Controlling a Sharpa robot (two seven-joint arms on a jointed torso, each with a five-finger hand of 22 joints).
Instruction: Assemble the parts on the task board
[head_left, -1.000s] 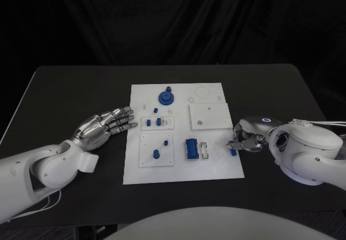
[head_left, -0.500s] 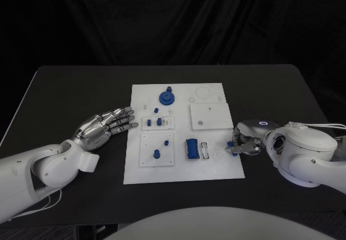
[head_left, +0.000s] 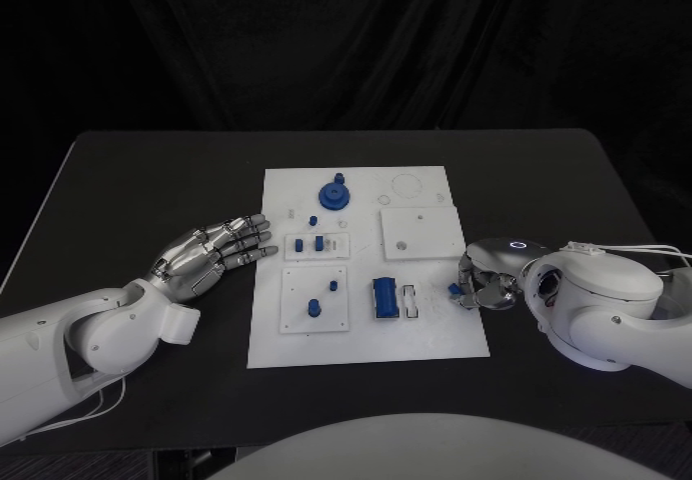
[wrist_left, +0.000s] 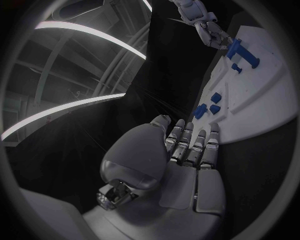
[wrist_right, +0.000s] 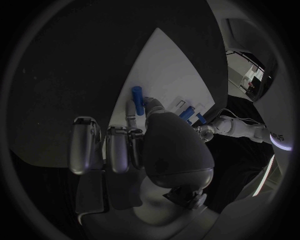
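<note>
While the task board (head_left: 366, 345) lies flat in the middle of the black table (head_left: 144, 170), the right hand (head_left: 488, 282) sits at the board's right edge with its fingers curled in, pinching a small blue part (head_left: 456, 291) at the fingertips (the grip itself is partly hidden by the hand in the head view). Just to the left of that part, a blue block (head_left: 384, 297) lies on the board beside a pale slotted piece (head_left: 411, 301). Further up the board, a blue gear (head_left: 333, 193) stands near the far edge. The left hand (head_left: 212, 252) is held above the table just beside the board's left edge, fingers extended and slightly apart, holding nothing.
</note>
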